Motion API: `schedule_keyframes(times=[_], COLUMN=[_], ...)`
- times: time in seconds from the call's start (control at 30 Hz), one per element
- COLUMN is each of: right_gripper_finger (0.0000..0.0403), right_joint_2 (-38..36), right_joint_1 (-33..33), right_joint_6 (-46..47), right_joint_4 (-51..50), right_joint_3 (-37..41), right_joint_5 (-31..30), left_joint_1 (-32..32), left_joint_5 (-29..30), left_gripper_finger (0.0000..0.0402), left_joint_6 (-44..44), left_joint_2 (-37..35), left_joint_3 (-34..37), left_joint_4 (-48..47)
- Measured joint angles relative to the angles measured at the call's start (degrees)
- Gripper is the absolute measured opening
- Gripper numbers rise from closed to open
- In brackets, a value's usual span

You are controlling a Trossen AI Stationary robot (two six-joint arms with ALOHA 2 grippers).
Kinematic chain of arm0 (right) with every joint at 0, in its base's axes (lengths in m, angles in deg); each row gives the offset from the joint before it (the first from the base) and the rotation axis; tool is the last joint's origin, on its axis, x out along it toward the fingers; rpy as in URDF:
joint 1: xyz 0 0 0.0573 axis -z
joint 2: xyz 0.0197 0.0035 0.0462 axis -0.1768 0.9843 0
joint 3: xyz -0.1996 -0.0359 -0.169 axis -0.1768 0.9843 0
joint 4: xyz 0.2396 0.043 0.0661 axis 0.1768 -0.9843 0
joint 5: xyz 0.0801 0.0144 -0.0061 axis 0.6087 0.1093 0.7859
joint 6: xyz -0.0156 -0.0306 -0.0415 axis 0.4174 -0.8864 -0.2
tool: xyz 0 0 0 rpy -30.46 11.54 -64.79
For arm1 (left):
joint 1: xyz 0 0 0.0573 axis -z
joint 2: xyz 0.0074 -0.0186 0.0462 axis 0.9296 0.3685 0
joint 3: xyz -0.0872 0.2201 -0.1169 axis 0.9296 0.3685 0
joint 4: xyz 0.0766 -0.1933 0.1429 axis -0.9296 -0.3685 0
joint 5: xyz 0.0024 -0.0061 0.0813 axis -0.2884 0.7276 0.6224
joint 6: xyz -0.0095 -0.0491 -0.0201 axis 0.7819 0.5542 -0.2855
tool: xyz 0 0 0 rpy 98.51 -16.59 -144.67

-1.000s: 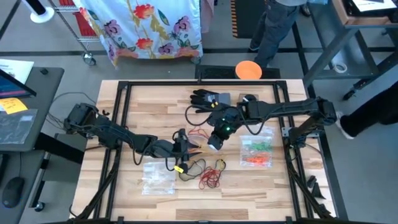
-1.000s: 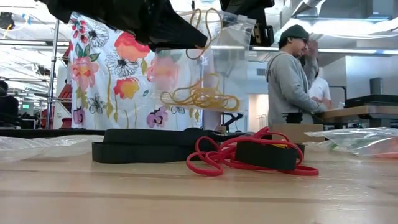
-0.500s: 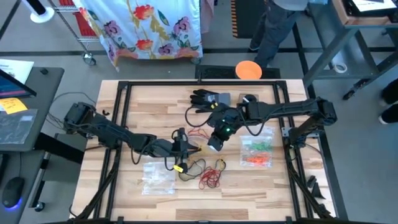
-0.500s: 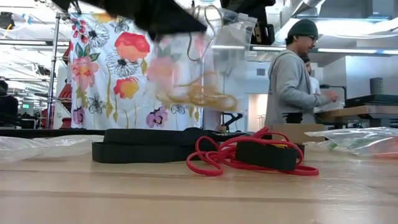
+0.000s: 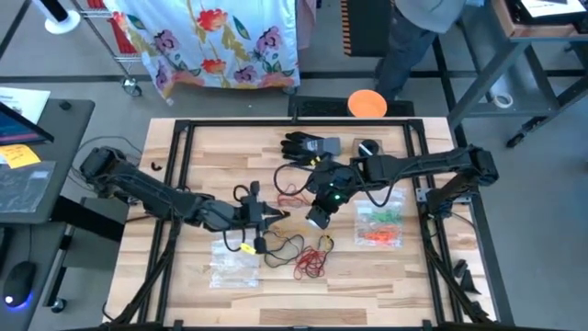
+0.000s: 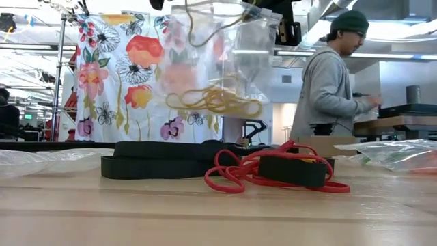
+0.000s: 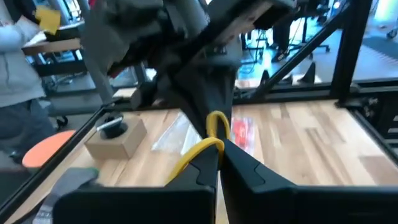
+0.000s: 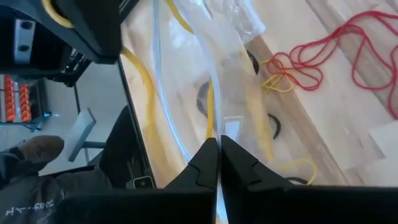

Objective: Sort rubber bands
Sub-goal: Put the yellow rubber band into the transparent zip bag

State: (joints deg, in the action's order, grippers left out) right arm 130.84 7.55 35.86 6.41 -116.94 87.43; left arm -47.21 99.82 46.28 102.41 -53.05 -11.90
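Observation:
My right gripper (image 5: 317,219) is shut on a clear plastic bag (image 6: 218,68) that hangs over the table's middle. A bunch of yellow rubber bands (image 6: 217,102) sits in its lower part. My left gripper (image 5: 276,214) stands just left of the bag, shut on one yellow rubber band (image 7: 211,134). That band shows in the low view as a strand (image 6: 194,34) at the bag's top. Red rubber bands (image 5: 312,262) and black rubber bands (image 5: 280,246) lie loose on the table nearer the front edge. My left gripper pinches one yellow rubber band (image 7: 214,127) between its two fingertips, coming nearly level from the table's left side. The band is lifted clear of the table. Its loop stands out beyond the fingertips, and a strand trails back over one finger. My right gripper pinches the clear bag near its upper edge (image 8: 217,124) between its two fingers, slanting down from the table's right side. The bag hangs below the fingers, with the yellow bands gathered in its lower part.
A black glove (image 5: 308,145) and a small box (image 5: 367,147) lie at the far middle. A clear bag of green and orange bands (image 5: 378,225) lies at the right and another clear bag (image 5: 234,267) at the near left. People move about beyond the table.
My left gripper has risen and drawn back a little toward the table's left edge, leaving the low view's top. The yellow band goes up with it at the bag's mouth. The bag in my right gripper has swayed slightly.

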Motion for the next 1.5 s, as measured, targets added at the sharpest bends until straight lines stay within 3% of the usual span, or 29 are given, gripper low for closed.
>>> schedule_keyframes(times=[0.67,1.23,1.4,1.5], right_gripper_finger=[0.0008,0.0008,0.0008,0.0008], right_joint_2=[0.0,0.0,0.0,0.0], right_joint_1=[0.9,-2.1,-2.1,-2.4], right_joint_6=[-0.1,2.8,3.4,3.3], right_joint_4=[-4.8,-6.9,-6.2,-4.5], right_joint_3=[0.0,0.0,0.0,0.0], right_joint_5=[-1.7,-20.9,-22.3,-22.3], left_joint_1=[0.9,-4.0,-5.6,-7.3], left_joint_5=[5.6,0.0,-0.5,-4.1], left_gripper_finger=[0.0,0.0,0.0,0.0], left_joint_6=[-2.0,2.3,2.0,1.9], left_joint_2=[-0.2,2.0,3.0,4.6], left_joint_3=[-1.2,-2.2,-2.3,-2.4], left_joint_4=[-6.7,-8.6,-7.0,-4.5])
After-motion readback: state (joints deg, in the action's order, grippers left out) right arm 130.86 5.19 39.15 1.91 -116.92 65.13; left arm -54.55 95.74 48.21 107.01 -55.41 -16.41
